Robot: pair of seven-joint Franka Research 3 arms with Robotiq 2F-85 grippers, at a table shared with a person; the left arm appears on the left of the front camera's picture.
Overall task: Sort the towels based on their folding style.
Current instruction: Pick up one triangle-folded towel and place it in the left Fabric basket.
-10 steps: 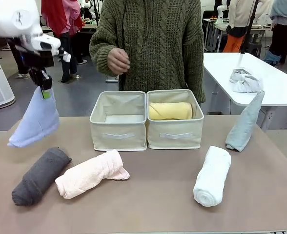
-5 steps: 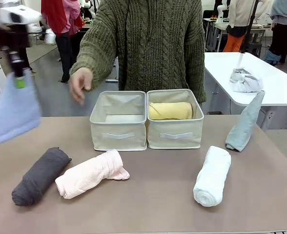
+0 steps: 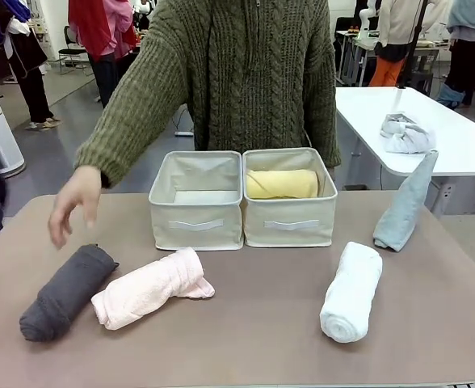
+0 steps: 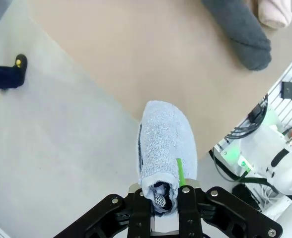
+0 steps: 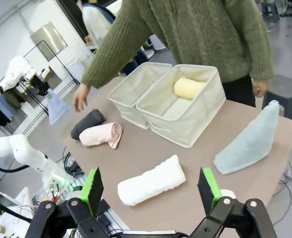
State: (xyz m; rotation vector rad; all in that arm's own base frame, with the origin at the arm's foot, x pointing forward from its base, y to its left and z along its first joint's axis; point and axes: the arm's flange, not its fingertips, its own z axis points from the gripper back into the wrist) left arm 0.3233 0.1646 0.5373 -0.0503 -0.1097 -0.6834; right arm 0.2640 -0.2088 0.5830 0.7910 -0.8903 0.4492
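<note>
My left gripper (image 4: 161,194) is shut on the narrow end of the lavender-blue cone towel (image 4: 163,144), which hangs beyond the table's left edge, over the floor. From the right wrist view that cone (image 5: 56,107) dangles far to the left. My right gripper (image 5: 151,191) stands open and empty, high above the white roll (image 5: 152,179). On the table lie the dark grey roll (image 3: 66,291), the pink roll (image 3: 150,287) and the white roll (image 3: 351,291). The pale grey-blue cone (image 3: 405,204) stands at the right. A yellow roll (image 3: 282,183) lies in the right bin (image 3: 290,222).
The left bin (image 3: 195,222) holds no towel. A person's hand (image 3: 74,202) reaches over the table's left part, just above the dark grey roll. A crumpled grey-white rag (image 3: 405,133) lies on the white table behind. A robot base and cables (image 4: 265,158) stand beside the table's edge.
My left arm has swung left, out of the front view, carrying the lavender-blue cone. The person's hand has come down and left toward the dark grey roll.
</note>
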